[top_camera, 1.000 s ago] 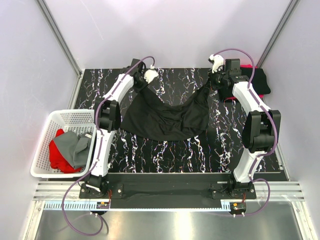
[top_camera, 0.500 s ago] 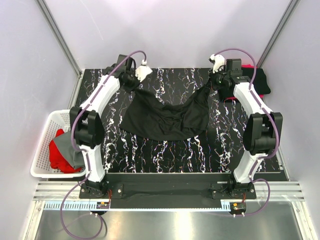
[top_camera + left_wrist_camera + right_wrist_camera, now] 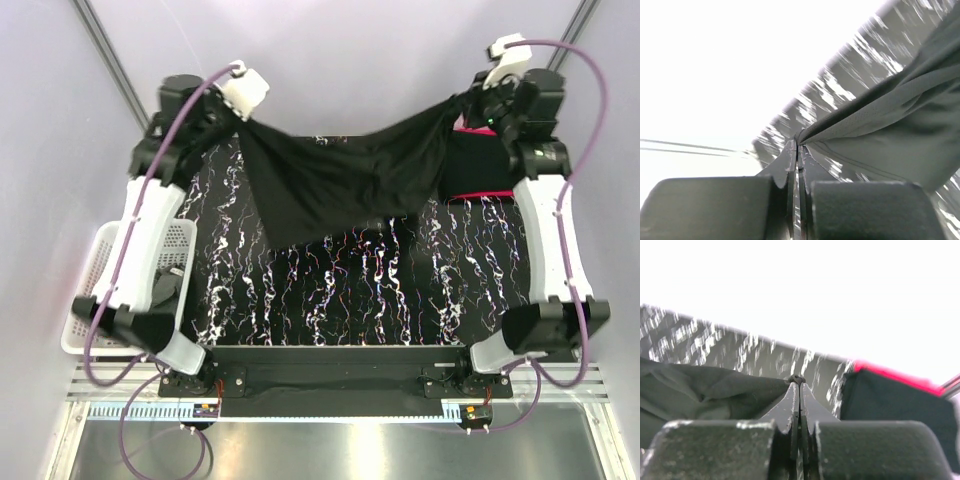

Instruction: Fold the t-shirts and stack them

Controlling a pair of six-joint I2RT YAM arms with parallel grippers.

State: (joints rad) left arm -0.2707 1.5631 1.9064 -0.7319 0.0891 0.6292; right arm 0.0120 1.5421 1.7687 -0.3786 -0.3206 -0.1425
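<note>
A black t-shirt (image 3: 340,185) hangs stretched in the air between my two grippers, above the far half of the table. My left gripper (image 3: 240,118) is shut on its left top corner, seen at the fingertips in the left wrist view (image 3: 797,145), where the cloth (image 3: 890,125) runs off to the right. My right gripper (image 3: 466,100) is shut on the right top corner, seen in the right wrist view (image 3: 797,380). The shirt's lower edge hangs free over the table. A stack of folded shirts, black on red (image 3: 480,170), lies at the far right, also in the right wrist view (image 3: 895,400).
A black marbled table top (image 3: 350,290) lies below. A white slatted basket (image 3: 85,320) stands at the left edge, mostly hidden by my left arm. Pale walls close in the back and sides.
Both arms have risen high and spread apart, lifting the black t-shirt off the table and pulling it taut between them. The left arm now covers the basket.
</note>
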